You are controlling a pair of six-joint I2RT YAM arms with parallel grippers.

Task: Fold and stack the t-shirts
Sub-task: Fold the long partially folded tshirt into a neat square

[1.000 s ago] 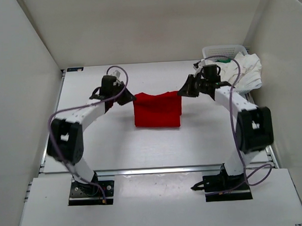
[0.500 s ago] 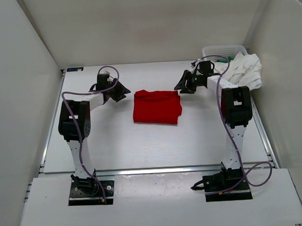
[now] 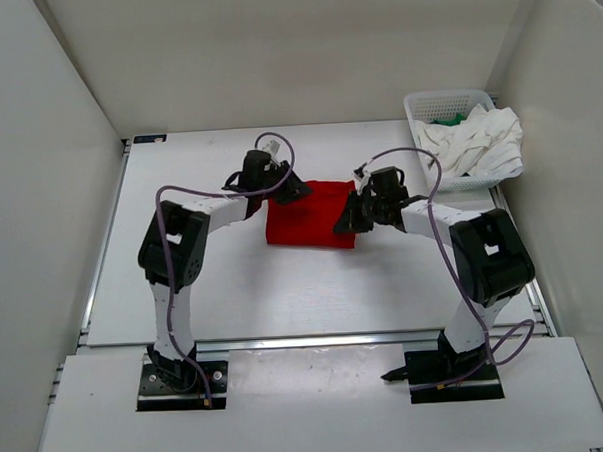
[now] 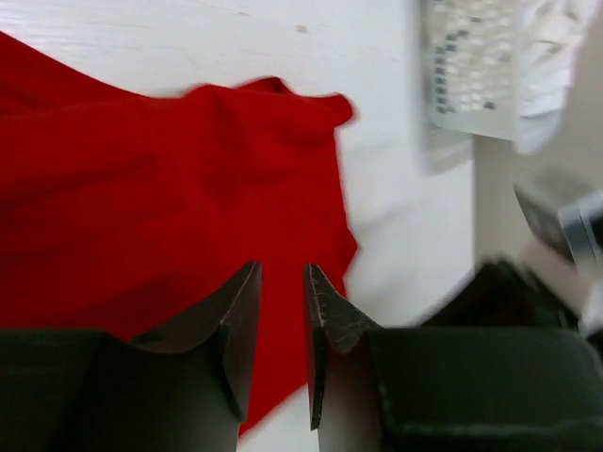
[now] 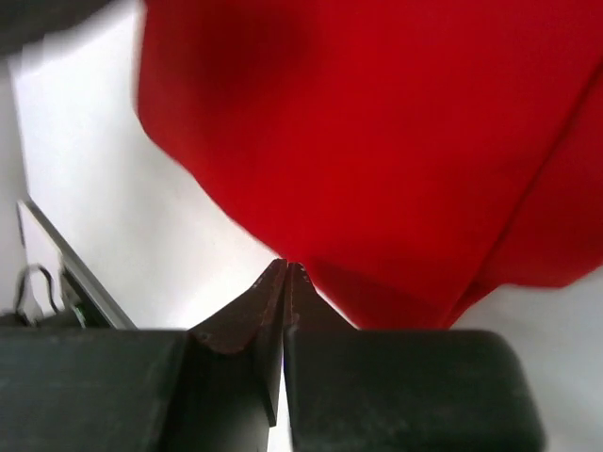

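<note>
Shirt: red t-shirt (image 3: pixel 311 218) flat on bench (image 3: pixel 284 287) between both jaws.
Slightly parted left jaws hang above its far-left corner; right jaws closed at near-right edge; long axis runs jaw-to-jaw.

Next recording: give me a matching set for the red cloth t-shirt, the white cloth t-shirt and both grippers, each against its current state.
Things:
1. red cloth t-shirt
2. white cloth t-shirt
3. left gripper
4. right gripper

States:
A. fingers pressed together
B. lying folded on the table
C. spilling over the white plastic mesh basket
D. fingers slightly apart

Pairs: 1-B, 2-C, 3-D, 4-A
</note>
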